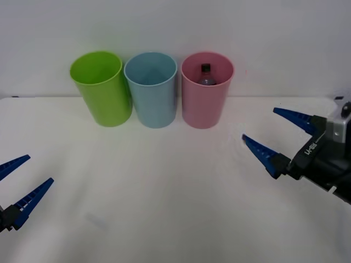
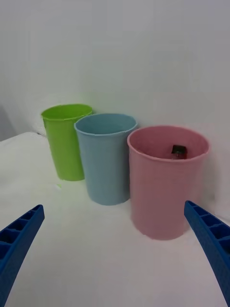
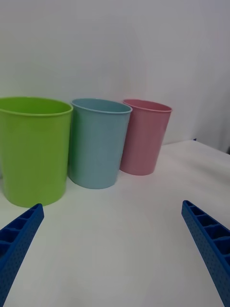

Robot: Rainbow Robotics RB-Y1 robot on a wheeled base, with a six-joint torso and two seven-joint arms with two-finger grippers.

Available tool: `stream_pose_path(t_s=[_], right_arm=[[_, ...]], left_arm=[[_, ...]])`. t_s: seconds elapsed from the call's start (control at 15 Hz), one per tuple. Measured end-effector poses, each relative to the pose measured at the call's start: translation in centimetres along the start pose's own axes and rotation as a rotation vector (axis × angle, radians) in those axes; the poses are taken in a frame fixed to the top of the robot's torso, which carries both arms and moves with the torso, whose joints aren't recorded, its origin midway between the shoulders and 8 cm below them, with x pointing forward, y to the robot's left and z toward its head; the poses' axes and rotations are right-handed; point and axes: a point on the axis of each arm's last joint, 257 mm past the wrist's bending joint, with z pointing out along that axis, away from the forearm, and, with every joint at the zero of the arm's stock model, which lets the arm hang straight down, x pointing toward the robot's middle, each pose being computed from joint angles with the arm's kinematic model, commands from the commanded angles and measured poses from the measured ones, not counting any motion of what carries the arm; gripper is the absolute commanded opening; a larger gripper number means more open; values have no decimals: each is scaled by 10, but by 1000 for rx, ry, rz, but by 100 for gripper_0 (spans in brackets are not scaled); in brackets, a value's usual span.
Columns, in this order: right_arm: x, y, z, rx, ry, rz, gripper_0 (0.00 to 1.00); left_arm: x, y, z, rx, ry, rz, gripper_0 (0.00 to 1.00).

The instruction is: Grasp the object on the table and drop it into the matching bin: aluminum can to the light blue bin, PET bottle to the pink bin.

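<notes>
The PET bottle [image 1: 207, 76] already stands inside the pink bin [image 1: 205, 104]. The right gripper [image 1: 277, 137] hovers beside this bin, jaws apart and empty; a careless sweep could tip it. The left gripper [image 1: 21, 183] waits open, far away.

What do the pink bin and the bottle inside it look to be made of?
Pink bin: likely plastic, one even colour, smooth with a faint sheen and a thin rim. Bottle: probably clear plastic with a dark body and black cap; mostly hidden, so uncertain.
</notes>
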Motion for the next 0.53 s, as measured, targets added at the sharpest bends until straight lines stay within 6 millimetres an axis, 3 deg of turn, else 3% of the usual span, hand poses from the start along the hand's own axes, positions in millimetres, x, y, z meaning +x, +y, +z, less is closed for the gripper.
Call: stream_pose_path(t_s=[0.33, 0.53], right_arm=[[32, 7, -62, 25, 72, -60, 100], [49, 9, -91, 39, 102, -6, 100]], left_arm=[[0, 0, 0, 0, 0, 0, 100], [0, 0, 0, 0, 0, 0, 100]])
